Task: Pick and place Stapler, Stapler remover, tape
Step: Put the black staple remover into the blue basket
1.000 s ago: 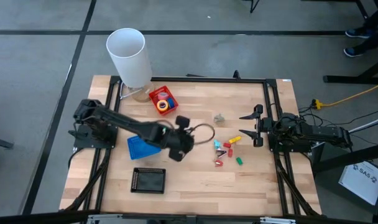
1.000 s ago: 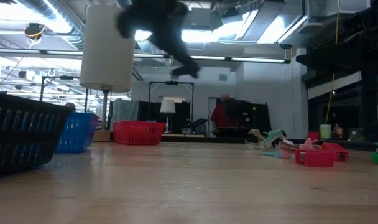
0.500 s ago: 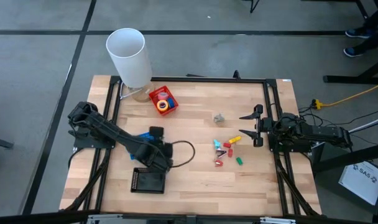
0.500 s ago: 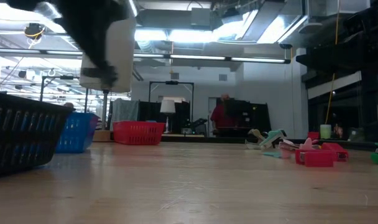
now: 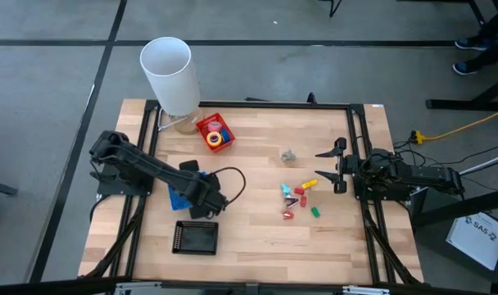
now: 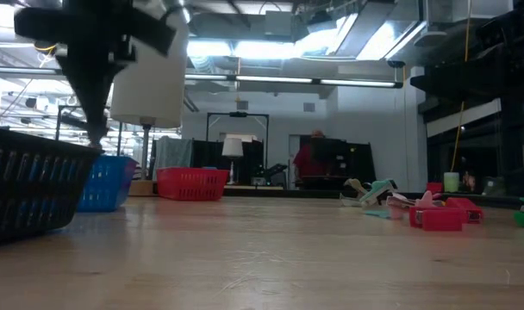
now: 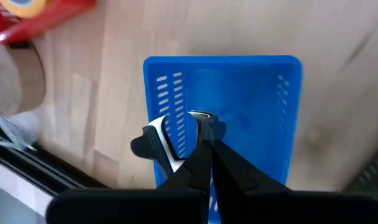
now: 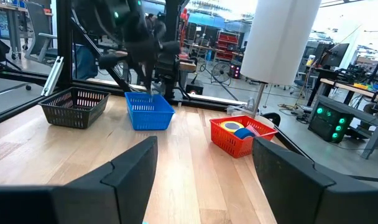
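i am holding my left gripper over the blue basket, which is sitting at about nine o'clock on the wooden surface. its fingers are pressed together on a small stapler remover with pale and dark parts, hanging well above the basket's floor. in the low view the same gripper is pointing straight down beside the black basket.

nearest the front edge, at about seven o'clock, the black basket is resting just beside the blue one.

my right gripper is waiting at three o'clock by the frame rail, its fingers spread wide and holding nothing.

between centre and three o'clock, a loose cluster of small coloured pieces in red, yellow and green is lying on the wood, with a small grey item a little farther back; i cannot tell which of these is the stapler.

farther off, toward eleven o'clock, the red basket is holding the tape, yellow and blue rolls showing. just behind it a tall white cylinder is standing at the far corner.
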Controlling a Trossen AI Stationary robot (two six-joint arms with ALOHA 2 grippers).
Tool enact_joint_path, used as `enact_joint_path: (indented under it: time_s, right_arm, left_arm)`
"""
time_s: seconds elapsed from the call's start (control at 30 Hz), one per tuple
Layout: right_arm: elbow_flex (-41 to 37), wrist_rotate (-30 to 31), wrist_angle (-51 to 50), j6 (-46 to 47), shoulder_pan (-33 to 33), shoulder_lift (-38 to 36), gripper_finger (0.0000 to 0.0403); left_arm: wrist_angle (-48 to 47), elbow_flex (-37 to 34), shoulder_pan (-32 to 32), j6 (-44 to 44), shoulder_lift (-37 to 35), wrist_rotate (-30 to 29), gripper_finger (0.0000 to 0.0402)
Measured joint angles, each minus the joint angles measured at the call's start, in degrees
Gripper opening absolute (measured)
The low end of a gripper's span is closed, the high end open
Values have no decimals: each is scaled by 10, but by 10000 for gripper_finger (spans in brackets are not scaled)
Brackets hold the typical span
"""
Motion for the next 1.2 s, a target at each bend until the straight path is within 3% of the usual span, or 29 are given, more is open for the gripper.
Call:
enact_joint_path:
  time_s: [0.27,0.5,0.77,0.97,1.2]
  right_arm:
    - [0,0,0,0,0,0,262]
    - [0,0,0,0,0,0,262]
    - [0,0,0,0,0,0,262]
    - [0,0,0,0,0,0,262]
    - [0,0,0,0,0,0,262]
  left_arm:
    - [169,-126,23,0,-56,-1,3]
    - [260,-197,46,0,-97,57,3]
    - [333,-225,80,79,-132,86,4]
    - [338,-225,120,142,-141,81,8]
    - [340,-225,138,166,-141,86,62]
